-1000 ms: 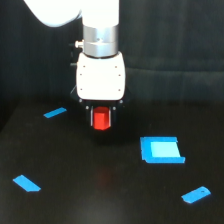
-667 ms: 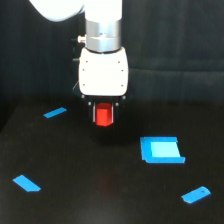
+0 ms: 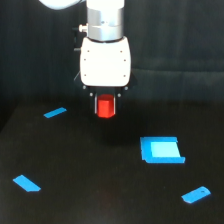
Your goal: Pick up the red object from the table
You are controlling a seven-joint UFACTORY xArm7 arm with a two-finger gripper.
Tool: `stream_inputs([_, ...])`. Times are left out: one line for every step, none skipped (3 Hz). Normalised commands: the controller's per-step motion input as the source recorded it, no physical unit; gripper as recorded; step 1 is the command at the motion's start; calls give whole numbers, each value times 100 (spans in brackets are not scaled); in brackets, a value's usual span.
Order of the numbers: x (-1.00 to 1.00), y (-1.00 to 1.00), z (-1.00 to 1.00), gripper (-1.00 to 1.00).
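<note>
Exterior view: the gripper (image 3: 105, 107) hangs from the white arm (image 3: 105, 60) in the upper middle of the scene, pointing straight down. Its two dark fingers (image 3: 96, 104) are clamped on the red object (image 3: 105, 107), one on each side, so the block sits between them with its lower end showing below the fingertips. The red object is off the table (image 3: 90, 185), held in the air in front of the dark backdrop (image 3: 190, 50), close above the table's far edge. A faint dull patch lies on the black surface beneath it.

Four flat blue pieces lie on the table, all well apart from the red object. A thin strip (image 3: 55, 112) lies toward the exterior view's left, near the far edge. A square (image 3: 161, 150) lies toward the exterior view's right. A slanted piece (image 3: 27, 183) lies near the left front, and a rounded one (image 3: 196, 194) near the right front corner.
</note>
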Motion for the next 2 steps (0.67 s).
stream_inputs([-13,4,77,-100])
stream_inputs([-1,1,66,-99])
